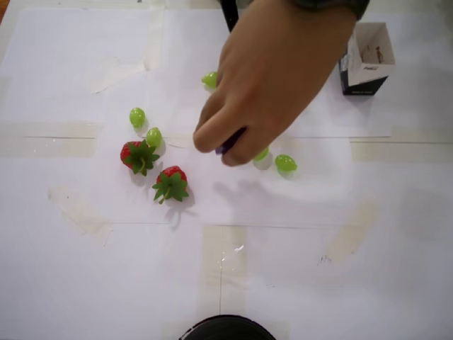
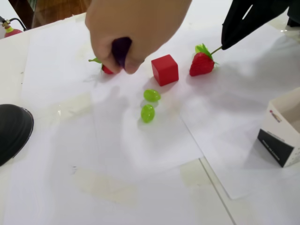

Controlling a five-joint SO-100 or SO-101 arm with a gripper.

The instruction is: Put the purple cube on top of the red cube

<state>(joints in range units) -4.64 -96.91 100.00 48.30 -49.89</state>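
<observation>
White paper-covered table (image 1: 85,269): two red plastic strawberries (image 1: 141,156) at nine o'clock, green plastic grapes (image 2: 148,113) near centre, open white-and-black carton (image 1: 364,57) at two o'clock.

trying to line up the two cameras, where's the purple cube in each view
Overhead view: only a sliver of the purple cube shows, under the hand's fingertips just above centre.
Fixed view: the cube is pinched in the hand at upper left of centre, left of the red cube, which the hand hides in the overhead view.
Shared landmark: the pair of green grapes beside it.
</observation>
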